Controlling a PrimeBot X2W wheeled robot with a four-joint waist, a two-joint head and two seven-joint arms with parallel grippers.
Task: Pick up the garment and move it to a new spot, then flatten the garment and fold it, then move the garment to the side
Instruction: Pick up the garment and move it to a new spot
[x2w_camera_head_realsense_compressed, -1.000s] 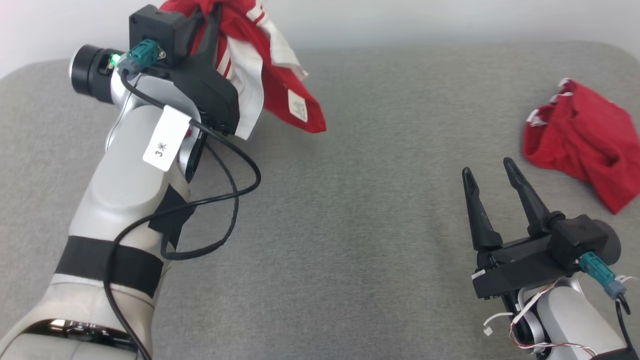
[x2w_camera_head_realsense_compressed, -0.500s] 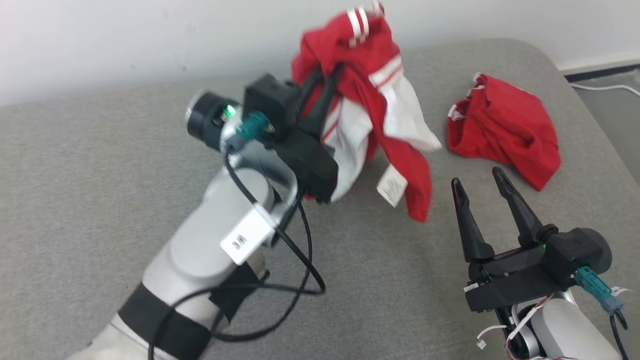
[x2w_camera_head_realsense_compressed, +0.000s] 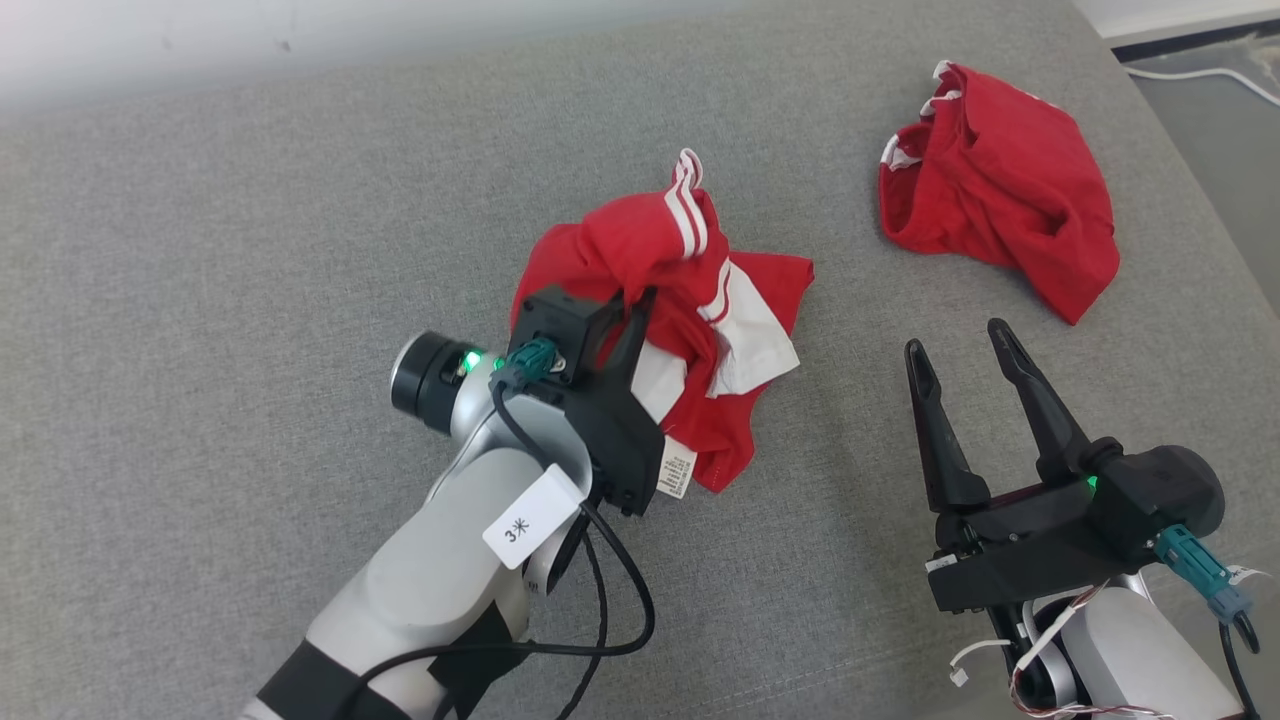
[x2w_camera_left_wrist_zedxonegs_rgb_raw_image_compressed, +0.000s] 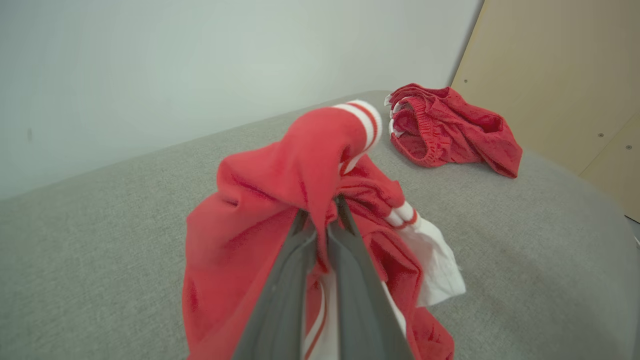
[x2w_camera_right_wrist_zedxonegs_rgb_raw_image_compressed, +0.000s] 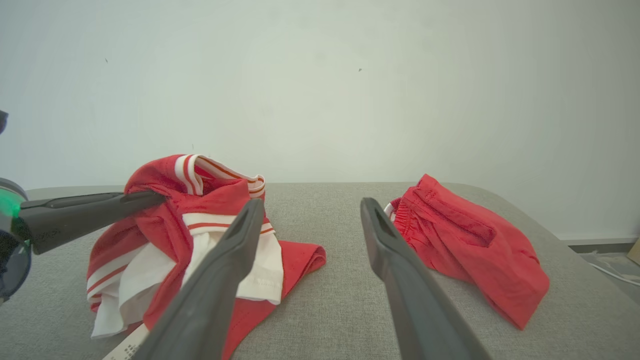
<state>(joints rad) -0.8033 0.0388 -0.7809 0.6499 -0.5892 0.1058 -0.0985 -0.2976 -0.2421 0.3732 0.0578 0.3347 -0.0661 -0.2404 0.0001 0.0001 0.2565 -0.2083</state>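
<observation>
The garment (x2w_camera_head_realsense_compressed: 690, 330) is a red and white piece with striped cuffs, bunched in a heap on the grey surface near the middle of the head view. My left gripper (x2w_camera_head_realsense_compressed: 640, 300) is shut on a fold of it; in the left wrist view the red cloth (x2w_camera_left_wrist_zedxonegs_rgb_raw_image_compressed: 280, 210) drapes over the closed fingertips (x2w_camera_left_wrist_zedxonegs_rgb_raw_image_compressed: 322, 212). The right wrist view shows the garment (x2w_camera_right_wrist_zedxonegs_rgb_raw_image_compressed: 200, 235) resting at the left, with my left arm's finger (x2w_camera_right_wrist_zedxonegs_rgb_raw_image_compressed: 85, 212) reaching into it. My right gripper (x2w_camera_head_realsense_compressed: 955, 340) is open and empty, a little to the right of the heap; its fingers (x2w_camera_right_wrist_zedxonegs_rgb_raw_image_compressed: 235, 250) stand wide apart.
A second red garment (x2w_camera_head_realsense_compressed: 1000, 185) lies crumpled at the far right of the grey cushion (x2w_camera_head_realsense_compressed: 250, 250); it also appears as a red heap (x2w_camera_left_wrist_zedxonegs_rgb_raw_image_compressed: 450, 127) and a red heap (x2w_camera_right_wrist_zedxonegs_rgb_raw_image_compressed: 465, 240) in the wrist views. The cushion's right edge and a white cable (x2w_camera_head_realsense_compressed: 1200, 75) are beyond it.
My left gripper has come down with the garment, which hung in the air before and now rests in a heap on the cushion. The head camera has shifted too. The right gripper stays open.
</observation>
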